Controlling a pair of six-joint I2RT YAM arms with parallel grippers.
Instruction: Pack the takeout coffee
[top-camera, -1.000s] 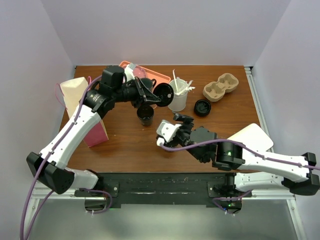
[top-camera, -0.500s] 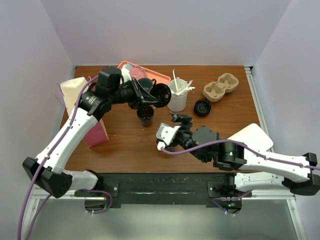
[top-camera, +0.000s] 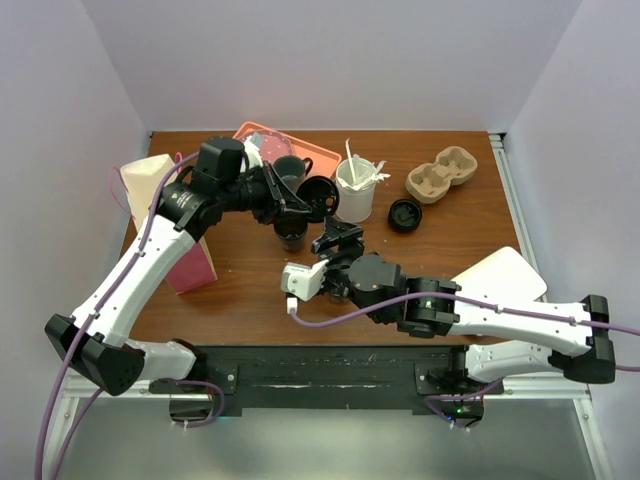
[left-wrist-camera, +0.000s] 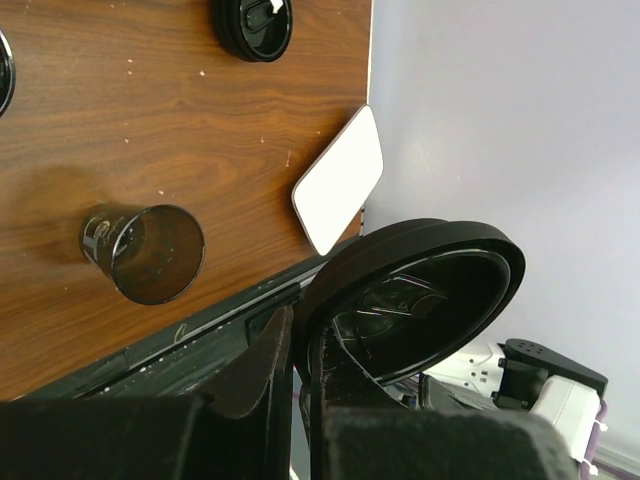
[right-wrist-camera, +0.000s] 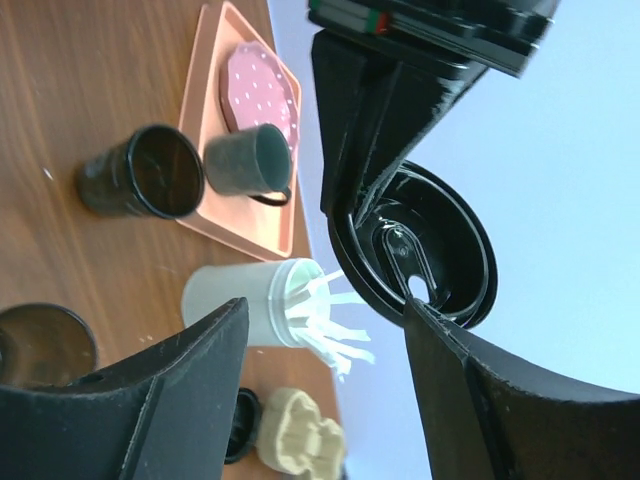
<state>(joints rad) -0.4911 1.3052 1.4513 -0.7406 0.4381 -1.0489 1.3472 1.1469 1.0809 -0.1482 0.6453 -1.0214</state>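
The takeout coffee cup (left-wrist-camera: 145, 252) is black with pale marks on its side. It stands open and lidless near the table's front edge, and its rim (right-wrist-camera: 40, 345) shows beside my right gripper's finger. In the top view my right gripper hides it. My left gripper (top-camera: 303, 195) is shut on the edge of a round black lid (top-camera: 320, 195) and holds it on edge in the air (left-wrist-camera: 430, 290). My right gripper (top-camera: 335, 238) is open and empty, its fingers framing that lid (right-wrist-camera: 425, 250) from the front.
A plain black cup (top-camera: 292, 232) stands below the held lid. An orange tray (top-camera: 318, 152) with a dark mug (right-wrist-camera: 250, 160) is behind it. A clear cup of white stirrers (top-camera: 355, 195), a second lid (top-camera: 404, 213), a pulp carrier (top-camera: 445, 172), a paper bag (top-camera: 165, 215) and a white board (top-camera: 505, 272) are also here.
My right arm has swung left and a little toward the back, bringing its open gripper close to the held lid. The left gripper with the lid shifted slightly.
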